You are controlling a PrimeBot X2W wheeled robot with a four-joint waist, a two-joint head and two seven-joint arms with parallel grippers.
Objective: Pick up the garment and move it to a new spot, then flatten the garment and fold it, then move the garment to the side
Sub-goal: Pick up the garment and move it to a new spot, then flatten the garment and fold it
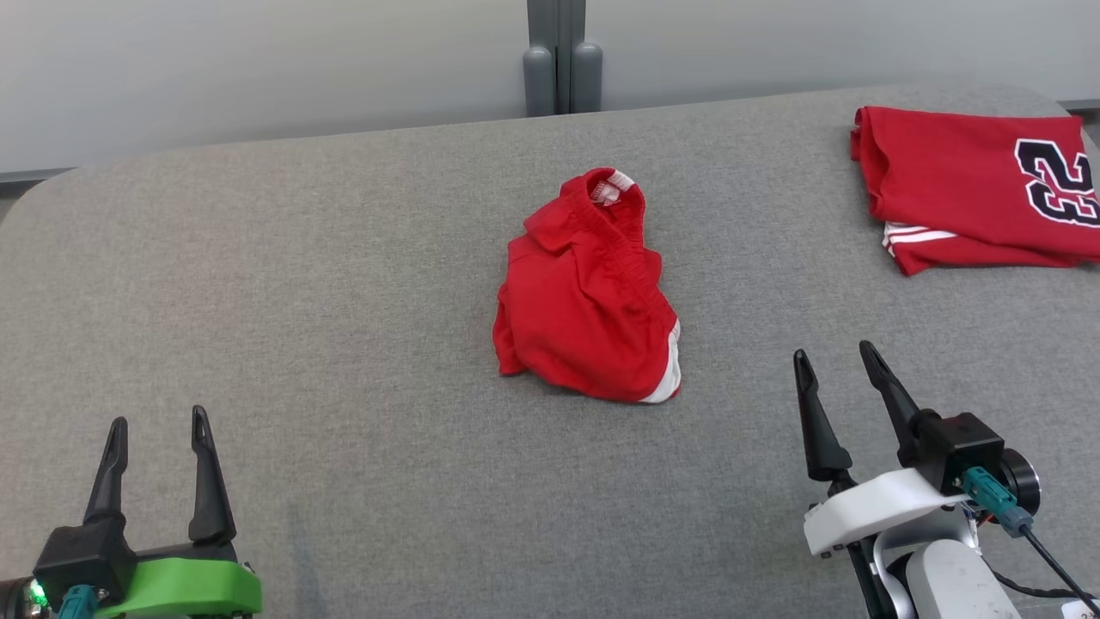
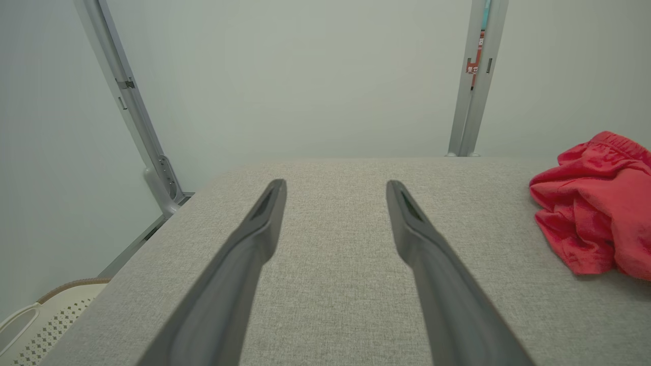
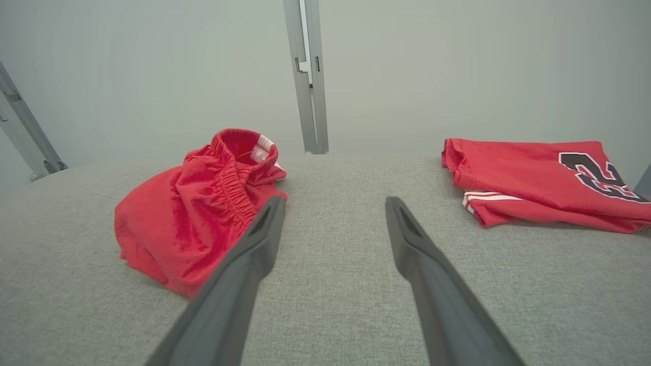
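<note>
The red shorts (image 1: pixel 589 297) lie in a crumpled heap on the grey cloth-covered desk (image 1: pixel 344 301), about midway between its left and right edges and clear of the far edge. The gathered elastic waistband points toward the far edge and stands open, with a white label showing inside. The cloth below it is bunched in soft folds, and a white stripe runs along the hem at the heap's near right side.

The left gripper (image 1: pixel 159 419) hovers over the near left part of the desk with its fingers spread apart and nothing between them, well away from the shorts. The right gripper (image 1: pixel 831 348) stands over the near right part, fingers likewise apart and empty, nearer the shorts but not touching them.

A folded red jersey (image 1: pixel 962 185) with a dark number and white stripes lies at the far right corner.
</note>
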